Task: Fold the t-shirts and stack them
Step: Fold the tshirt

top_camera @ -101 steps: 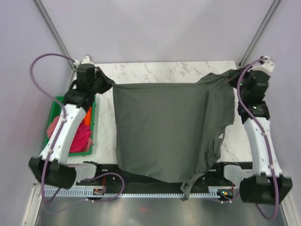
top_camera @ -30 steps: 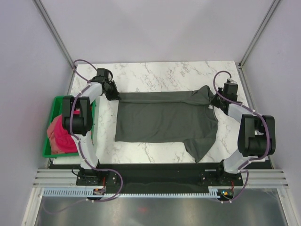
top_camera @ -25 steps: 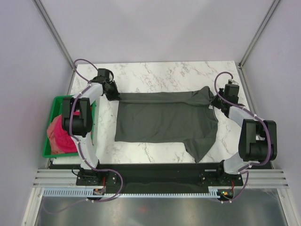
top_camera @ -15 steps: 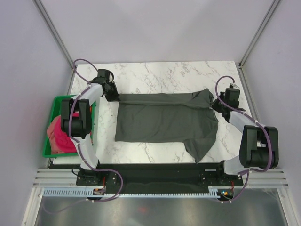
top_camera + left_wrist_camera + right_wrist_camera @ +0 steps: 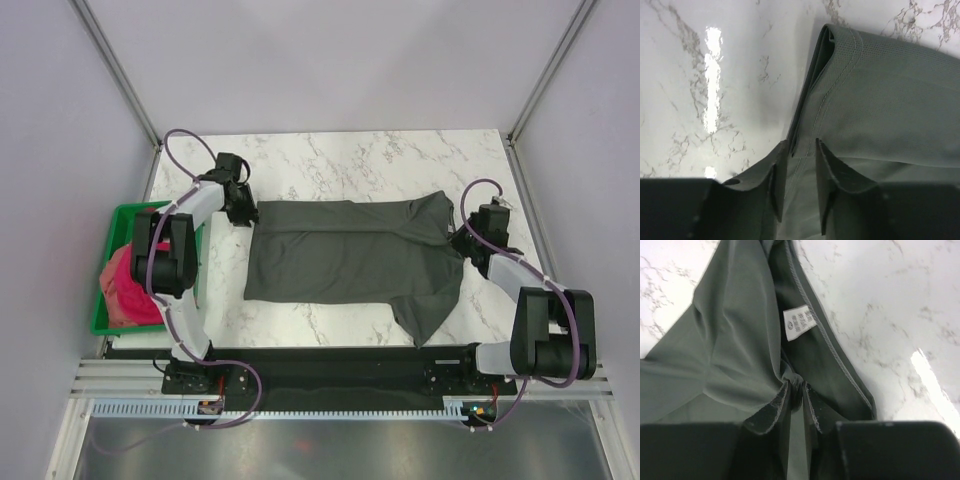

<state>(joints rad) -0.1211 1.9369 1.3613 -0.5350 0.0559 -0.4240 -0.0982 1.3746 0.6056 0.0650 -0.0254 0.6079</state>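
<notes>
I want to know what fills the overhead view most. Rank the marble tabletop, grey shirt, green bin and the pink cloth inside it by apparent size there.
1. marble tabletop
2. grey shirt
3. green bin
4. pink cloth, lying within the bin, so clearly smaller

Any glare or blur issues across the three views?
Left wrist: bright glare streak on the white marble tabletop, jaws underexposed. Right wrist: glare patch lower right; white care label on the dark charcoal grey t-shirt unreadable. Top external: even, sharp.

The charcoal t-shirt (image 5: 350, 255) has dropped onto the table (image 5: 350, 160).
</notes>
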